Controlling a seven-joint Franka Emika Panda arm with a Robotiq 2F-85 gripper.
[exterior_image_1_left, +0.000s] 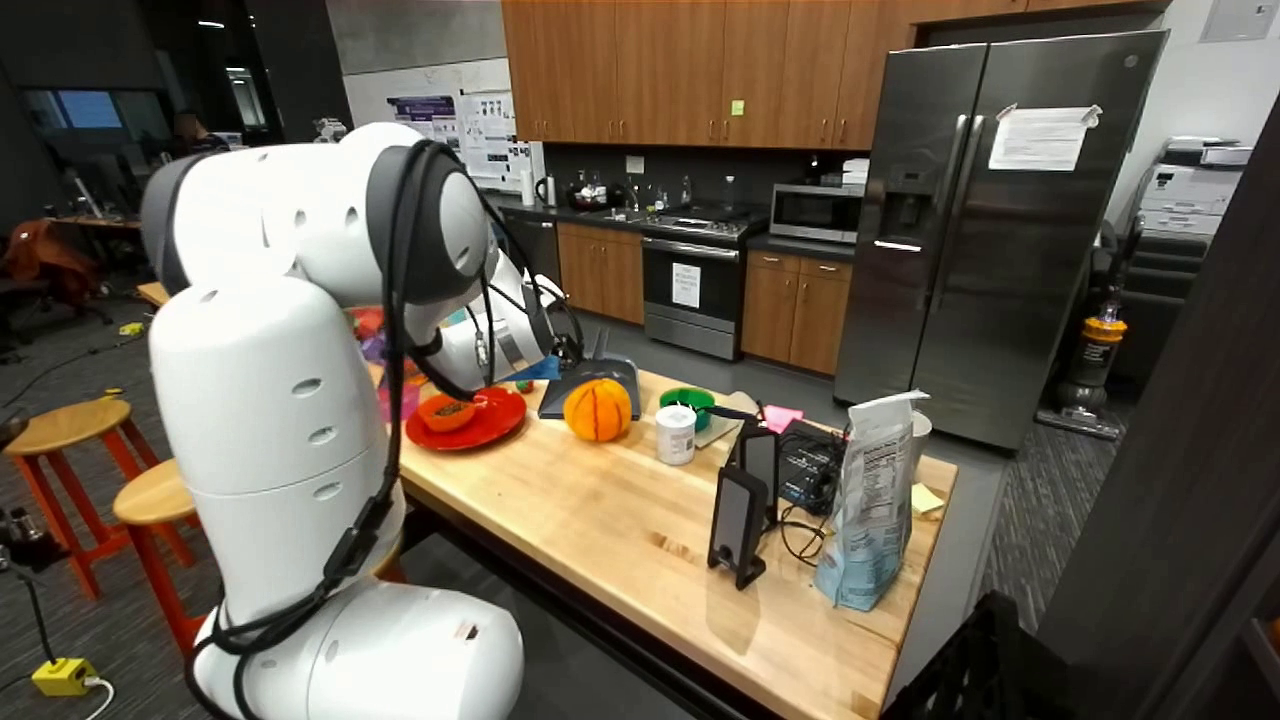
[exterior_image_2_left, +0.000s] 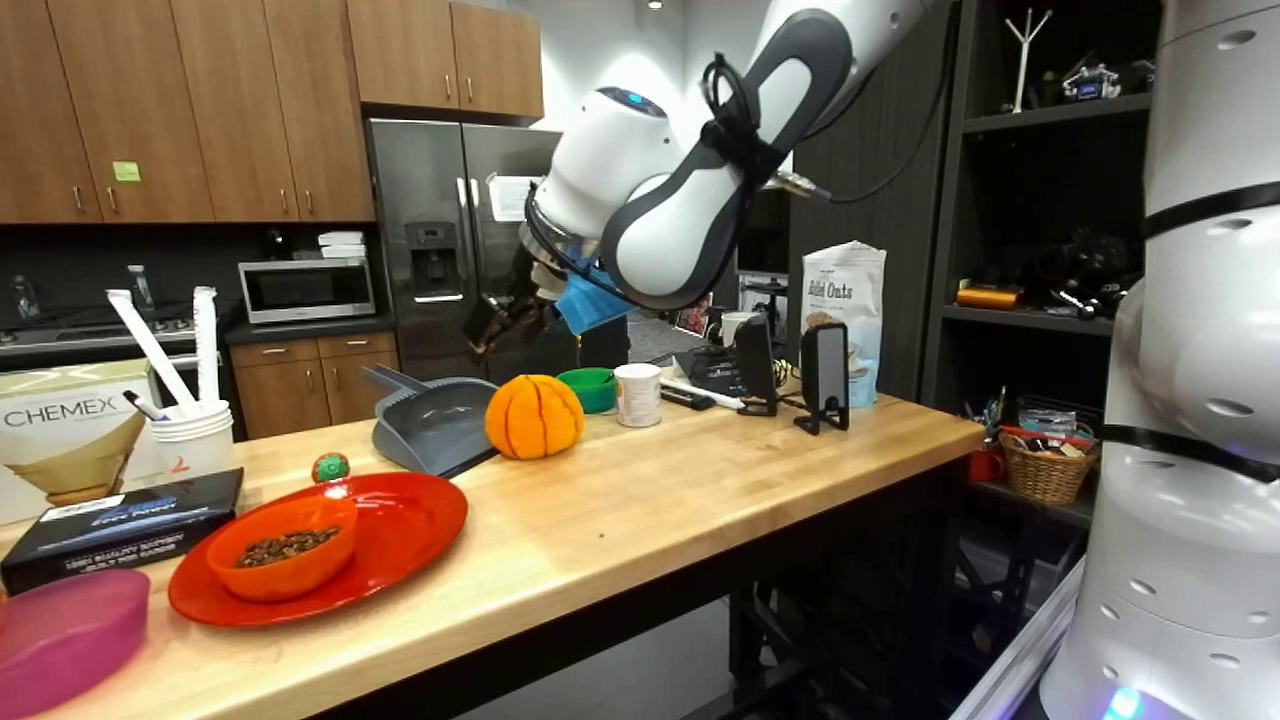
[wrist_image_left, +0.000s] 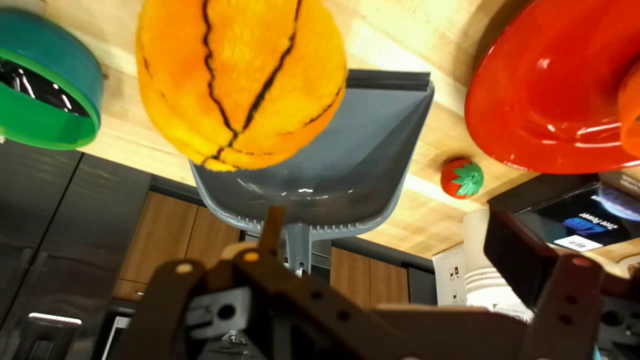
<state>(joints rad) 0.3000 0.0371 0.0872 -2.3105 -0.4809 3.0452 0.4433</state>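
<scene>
My gripper (wrist_image_left: 395, 240) is open and empty, its two fingers wide apart in the wrist view. In an exterior view the gripper (exterior_image_2_left: 500, 322) hangs in the air above the grey dustpan (exterior_image_2_left: 435, 425). The dustpan (wrist_image_left: 350, 160) lies on the wooden table, its handle pointing toward the kitchen side. An orange pumpkin-like ball (wrist_image_left: 240, 80) with dark lines sits at the dustpan's front edge; it shows in both exterior views (exterior_image_1_left: 598, 410) (exterior_image_2_left: 535, 418). A small red strawberry-like thing with green leaves (wrist_image_left: 460, 178) lies between the dustpan and a red plate (wrist_image_left: 540, 115).
An orange bowl (exterior_image_2_left: 325, 560) of brown bits stands on the red plate. A green bowl (exterior_image_2_left: 590, 392), a white tub (exterior_image_2_left: 638, 397), black speakers (exterior_image_2_left: 825, 370) and an oats bag (exterior_image_2_left: 865, 300) stand further along. White cups (exterior_image_2_left: 195, 440), a black box (exterior_image_2_left: 130, 525) and a Chemex box (exterior_image_2_left: 75, 400) stand opposite.
</scene>
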